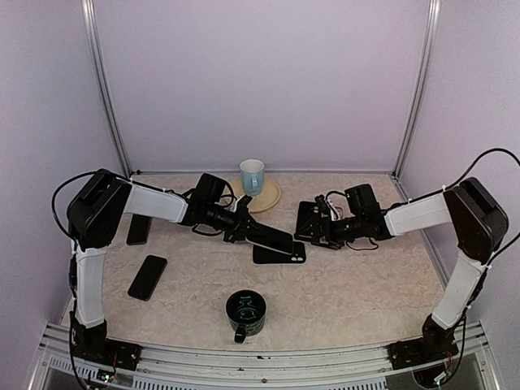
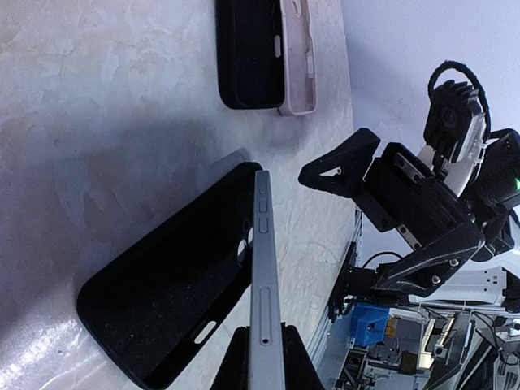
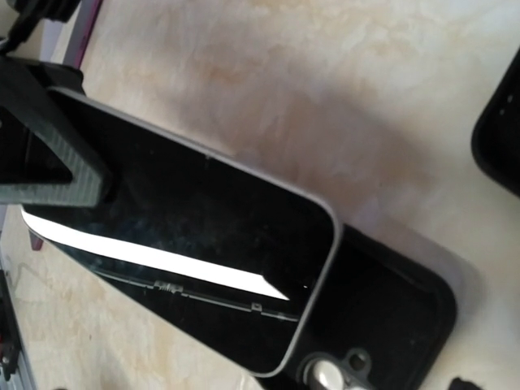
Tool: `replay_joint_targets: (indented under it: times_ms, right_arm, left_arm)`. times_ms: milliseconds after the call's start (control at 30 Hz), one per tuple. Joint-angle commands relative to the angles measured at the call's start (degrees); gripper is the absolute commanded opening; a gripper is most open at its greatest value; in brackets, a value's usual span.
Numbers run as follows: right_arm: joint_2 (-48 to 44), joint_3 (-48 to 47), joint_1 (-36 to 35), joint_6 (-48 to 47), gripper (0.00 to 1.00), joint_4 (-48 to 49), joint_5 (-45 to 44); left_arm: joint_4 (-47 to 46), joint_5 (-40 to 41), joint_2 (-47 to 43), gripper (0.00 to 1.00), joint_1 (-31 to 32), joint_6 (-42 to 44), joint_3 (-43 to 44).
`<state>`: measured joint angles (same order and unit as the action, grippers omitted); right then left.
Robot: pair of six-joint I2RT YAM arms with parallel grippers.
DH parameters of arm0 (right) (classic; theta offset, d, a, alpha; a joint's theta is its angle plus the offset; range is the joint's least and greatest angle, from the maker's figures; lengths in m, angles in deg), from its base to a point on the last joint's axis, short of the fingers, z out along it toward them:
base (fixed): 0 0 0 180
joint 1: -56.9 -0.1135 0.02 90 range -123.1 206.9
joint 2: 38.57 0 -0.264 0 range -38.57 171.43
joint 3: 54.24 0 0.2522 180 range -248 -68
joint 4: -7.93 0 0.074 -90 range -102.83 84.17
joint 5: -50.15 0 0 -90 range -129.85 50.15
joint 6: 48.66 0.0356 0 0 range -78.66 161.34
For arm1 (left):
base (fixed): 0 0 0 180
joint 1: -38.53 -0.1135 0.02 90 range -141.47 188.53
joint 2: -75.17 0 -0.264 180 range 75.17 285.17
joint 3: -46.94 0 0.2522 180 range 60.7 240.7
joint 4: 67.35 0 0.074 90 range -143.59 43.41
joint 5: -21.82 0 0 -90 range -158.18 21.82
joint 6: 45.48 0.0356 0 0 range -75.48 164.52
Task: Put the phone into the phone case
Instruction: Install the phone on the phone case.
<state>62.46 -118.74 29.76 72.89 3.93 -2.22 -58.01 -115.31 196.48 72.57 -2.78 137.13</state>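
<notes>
My left gripper (image 2: 264, 361) is shut on the phone (image 2: 263, 268), pinching its near end. The phone has a grey rim and a black screen (image 3: 187, 244). It is held tilted over the open black phone case (image 2: 162, 309), which lies flat on the table. In the right wrist view the phone covers most of the case (image 3: 398, 317), and only the case's camera-cutout end shows. My right gripper (image 1: 305, 229) hovers open just right of the phone (image 1: 270, 239) and case (image 1: 280, 255), with nothing between its fingers (image 2: 345, 162).
A second case (image 2: 264, 57), black with a pink one beside it, lies beyond the phone. Two dark phones (image 1: 148, 276) (image 1: 138, 229) lie at the left. A dark mug (image 1: 245, 313) stands near the front edge. A pale cup (image 1: 252, 175) sits on a plate (image 1: 270, 197) at the back.
</notes>
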Motion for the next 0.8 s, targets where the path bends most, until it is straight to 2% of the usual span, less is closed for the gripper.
replay_joint_targets:
  times_ms: [0, 767]
  right_arm:
    - [1.25, 0.01, -1.05, 0.82, 1.0, 1.71, 0.78]
    - [3.64, 0.86, -2.3, 1.84, 1.0, 1.93, -0.2]
  left_arm:
    - [-1.58, -2.69, 1.01, 0.0, -0.03, -1.38, 1.89]
    - [-3.39, -2.77, 3.17, 0.0, 2.12, -5.52, 2.97]
